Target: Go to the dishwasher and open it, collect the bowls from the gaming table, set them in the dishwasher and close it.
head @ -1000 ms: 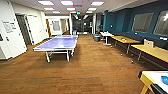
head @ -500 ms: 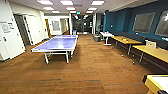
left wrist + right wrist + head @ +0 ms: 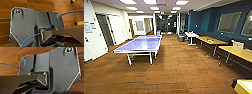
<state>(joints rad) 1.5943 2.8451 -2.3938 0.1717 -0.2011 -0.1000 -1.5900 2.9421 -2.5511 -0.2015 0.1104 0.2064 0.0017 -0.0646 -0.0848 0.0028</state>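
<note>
Head view first: wood floor all over, with the blue ping-pong table as the anchor. Well off to the right of the ping-pong table, a row of plain yellow-topped tables along the dark blue wall, plus a small white table out past its far right corner. Nearer than the ping-pong table and way out to its right, just a yellow-framed corner with a pale top. Probably the gaming table going by the frame colour, but too thin a sliver to swear by. Bowls and dishwasher: can't say where from these views. Versus a second ago: ping-pong table slid a touch left, yellow corner slid further out to the right, whole picture spreading. So camera motion, not furniture moving. Reads as rolling forward, deeper into the room. For the task, looks like a pure driving stretch, with nothing opened or collected as far as can be judged. Left wrist view next: dark plate hanging over the same floor, thin blue cable looping across it, and a couple of yellow edges off to one side, maybe that same yellow frame, hard to call. Can't tell how the left jaws stand. Right wrist view: same story, plate over bare boards, blue cable again, and can't tell on the right jaws either.
</note>
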